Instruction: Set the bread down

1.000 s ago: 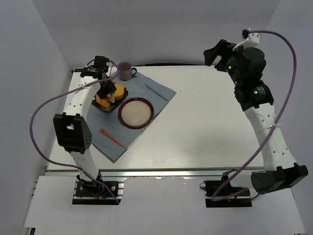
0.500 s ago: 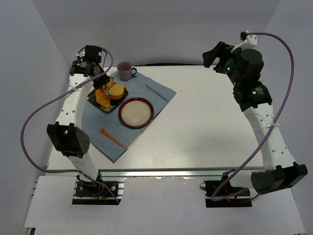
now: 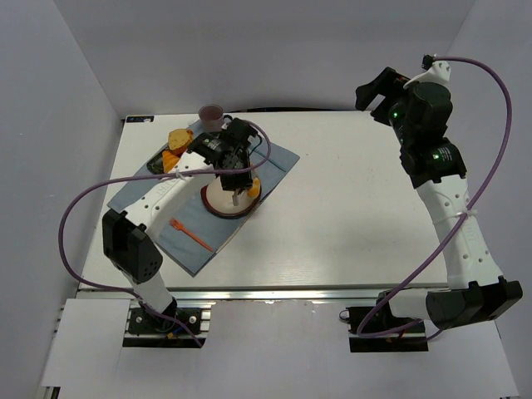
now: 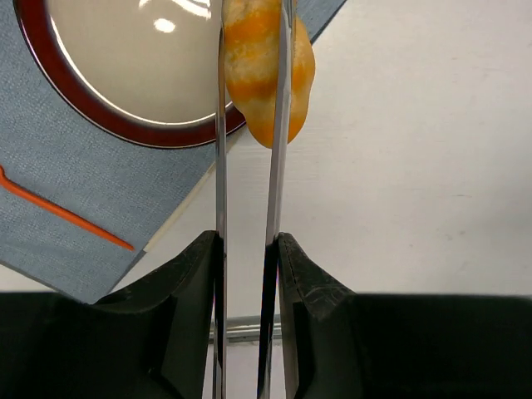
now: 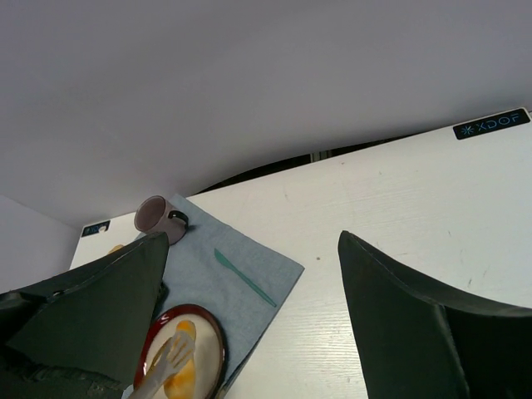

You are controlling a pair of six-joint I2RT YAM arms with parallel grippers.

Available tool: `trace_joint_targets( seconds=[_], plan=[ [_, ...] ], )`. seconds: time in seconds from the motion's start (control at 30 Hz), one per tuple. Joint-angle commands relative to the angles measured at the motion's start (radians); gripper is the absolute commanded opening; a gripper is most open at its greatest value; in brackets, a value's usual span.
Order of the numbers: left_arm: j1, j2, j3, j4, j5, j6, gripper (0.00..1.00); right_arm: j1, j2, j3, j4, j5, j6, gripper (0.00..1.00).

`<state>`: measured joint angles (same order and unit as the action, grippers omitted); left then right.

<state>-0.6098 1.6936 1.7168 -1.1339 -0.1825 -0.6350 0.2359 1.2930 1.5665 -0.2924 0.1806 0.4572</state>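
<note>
Everything's bunched up on the left half of the table [image 3: 374, 208]

The placemat [image 3: 187, 249] lies left of centre, with the plate [image 3: 213, 208] on its right part. The mug [image 3: 211, 113] is at the mat's far corner and the tray [image 3: 160, 162] of pastries at its far-left edge. On the mat, the fork [image 3: 191, 234] is in front of the plate and the knife [image 5: 243, 277] behind it. The left gripper [image 3: 243, 191] pinches the bread [image 4: 266, 75] above the plate's right rim.

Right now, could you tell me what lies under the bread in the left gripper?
The bread, clamped in the left gripper, hangs over the plate at its edge; the rim stretch directly beneath is covered.
</note>
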Motion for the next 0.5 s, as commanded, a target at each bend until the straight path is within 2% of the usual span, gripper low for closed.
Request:
trace_joint_targets(
  seconds=[0.0,0.27,0.47],
  plan=[
    [0.002,-0.043,-0.043,0.02,-0.106,-0.026,0.1,-0.004,-0.032,0.012,0.018,0.005,0.009,0.89],
    [0.001,0.017,-0.036,0.01,-0.204,-0.012,0.1,-0.007,-0.041,-0.008,0.018,-0.012,0.014,0.89],
    [0.001,0.025,-0.092,0.036,-0.189,-0.008,0.1,-0.009,-0.035,0.001,0.016,-0.012,0.006,0.89]
  ],
)
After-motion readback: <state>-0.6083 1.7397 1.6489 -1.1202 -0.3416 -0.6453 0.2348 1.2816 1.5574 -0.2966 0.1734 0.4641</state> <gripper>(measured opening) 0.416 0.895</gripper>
